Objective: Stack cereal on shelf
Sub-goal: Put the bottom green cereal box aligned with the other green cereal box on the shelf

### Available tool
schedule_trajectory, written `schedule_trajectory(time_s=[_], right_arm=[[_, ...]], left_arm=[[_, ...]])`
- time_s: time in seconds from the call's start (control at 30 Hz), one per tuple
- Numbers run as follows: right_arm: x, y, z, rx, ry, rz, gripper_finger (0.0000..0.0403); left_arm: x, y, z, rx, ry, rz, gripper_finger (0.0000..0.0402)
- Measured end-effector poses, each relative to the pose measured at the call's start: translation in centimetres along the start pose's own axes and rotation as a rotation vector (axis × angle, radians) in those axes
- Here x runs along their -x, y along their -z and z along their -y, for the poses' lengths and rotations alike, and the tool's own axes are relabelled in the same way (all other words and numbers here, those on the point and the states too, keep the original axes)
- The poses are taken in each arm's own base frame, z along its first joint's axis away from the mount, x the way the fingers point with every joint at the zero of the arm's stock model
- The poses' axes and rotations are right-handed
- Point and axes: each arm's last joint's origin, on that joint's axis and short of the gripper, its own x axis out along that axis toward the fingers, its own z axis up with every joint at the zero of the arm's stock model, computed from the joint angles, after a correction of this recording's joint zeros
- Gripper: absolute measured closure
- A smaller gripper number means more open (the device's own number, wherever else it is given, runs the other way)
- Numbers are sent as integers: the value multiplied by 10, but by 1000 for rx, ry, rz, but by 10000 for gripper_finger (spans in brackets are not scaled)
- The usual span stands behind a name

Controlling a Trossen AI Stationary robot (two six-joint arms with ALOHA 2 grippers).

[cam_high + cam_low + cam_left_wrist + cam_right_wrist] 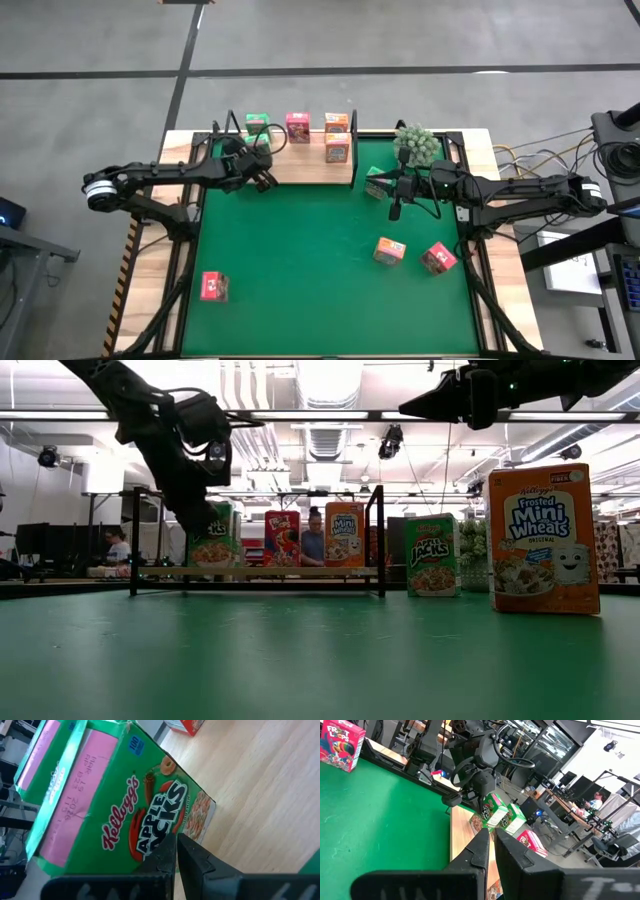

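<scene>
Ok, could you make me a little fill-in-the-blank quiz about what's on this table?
1. The lone cereal box on the left arm's side of the green mat is ___.
2. The bushy plant stands beside the ___ arm.
3. The green box in front of the left gripper reads Apple ___.
Missing words: pink-red; right; Jacks.

In the left wrist view, the green Apple Jacks cereal box (125, 805) is cut off by the picture's edge; its lower front is hidden behind the closed dark fingers (192, 857). In the low view, the left arm hides the upper part of the green cereal box (212, 540) on the light wooden shelf (260, 572). In the high view, the print on the small cereal boxes is too small to read.
</scene>
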Motion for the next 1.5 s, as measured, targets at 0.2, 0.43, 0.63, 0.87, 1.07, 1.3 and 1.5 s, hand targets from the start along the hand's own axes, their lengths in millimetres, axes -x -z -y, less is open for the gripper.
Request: schedule_trajectory(time_s=[0.2,0.43,0.63,0.87,1.07,1.3,1.5], right_arm=[[0,0,0,0,0,0,385],[0,0,0,0,0,0,385],[0,0,0,0,0,0,385],[0,0,0,0,0,0,385],[0,0,0,0,0,0,385],[0,0,0,0,0,-1,385],[0,0,0,0,0,-1,385]], left_arm=[[-2,-4,-4,5,-14,26,402],[-3,0,-3,0,-11,-2,401],[-3,2,-3,10,-10,-20,402],[-3,-1,-4,20,-13,1,402],[-3,-1,-5,18,-16,2,402],[-4,-2,-6,29,-20,12,402],[-4,-4,-7,38,-20,25,402]])
